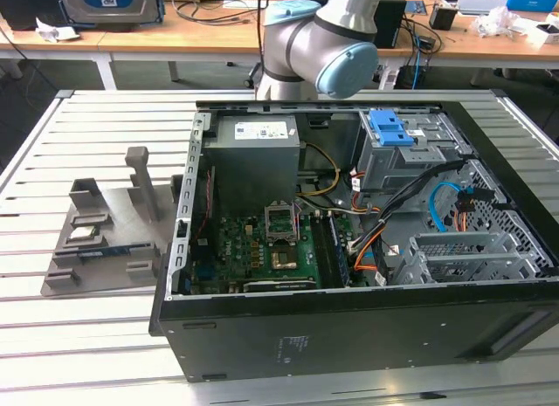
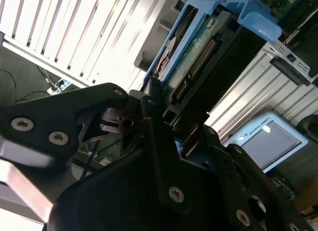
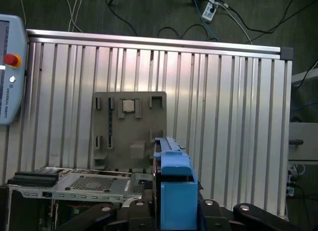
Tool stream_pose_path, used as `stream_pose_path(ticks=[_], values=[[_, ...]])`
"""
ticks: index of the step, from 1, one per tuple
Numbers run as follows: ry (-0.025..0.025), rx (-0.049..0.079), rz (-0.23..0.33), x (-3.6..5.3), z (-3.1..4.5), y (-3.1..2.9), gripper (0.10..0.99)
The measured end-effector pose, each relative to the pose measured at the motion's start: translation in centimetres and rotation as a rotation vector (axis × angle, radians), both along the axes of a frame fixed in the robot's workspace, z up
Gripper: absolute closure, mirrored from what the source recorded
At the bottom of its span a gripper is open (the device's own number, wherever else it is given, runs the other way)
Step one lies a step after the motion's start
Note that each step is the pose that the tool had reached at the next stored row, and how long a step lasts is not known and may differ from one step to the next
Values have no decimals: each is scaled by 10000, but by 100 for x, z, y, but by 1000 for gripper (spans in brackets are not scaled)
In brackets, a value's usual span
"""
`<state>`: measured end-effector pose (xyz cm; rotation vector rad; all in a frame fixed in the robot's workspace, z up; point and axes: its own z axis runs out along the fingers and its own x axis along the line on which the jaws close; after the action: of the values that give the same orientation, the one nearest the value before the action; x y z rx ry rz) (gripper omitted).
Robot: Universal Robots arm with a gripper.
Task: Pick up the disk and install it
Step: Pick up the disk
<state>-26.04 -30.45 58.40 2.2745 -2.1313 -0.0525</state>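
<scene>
Firmly, the fingers [image 2: 158,141] are clamping one end of the disk [image 2: 198,57], holding it on edge with its long axis pointing out from them, above the ribbed bench [image 3: 223,116] where a grey fixture plate [image 3: 129,126] and the open computer case [image 1: 349,319] are sitting, cables [image 3: 124,20] trailing across the floor [image 3: 159,7] beyond.
</scene>
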Motion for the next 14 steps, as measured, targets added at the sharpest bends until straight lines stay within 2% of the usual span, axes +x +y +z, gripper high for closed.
stream_pose_path(ticks=[2, 5, 14], values=[[0, 0, 0, 123, 0, 0, 722], [2, -1, 2, 382, 0, 0, 722], [1, 0, -1, 834, -1, 1, 722]])
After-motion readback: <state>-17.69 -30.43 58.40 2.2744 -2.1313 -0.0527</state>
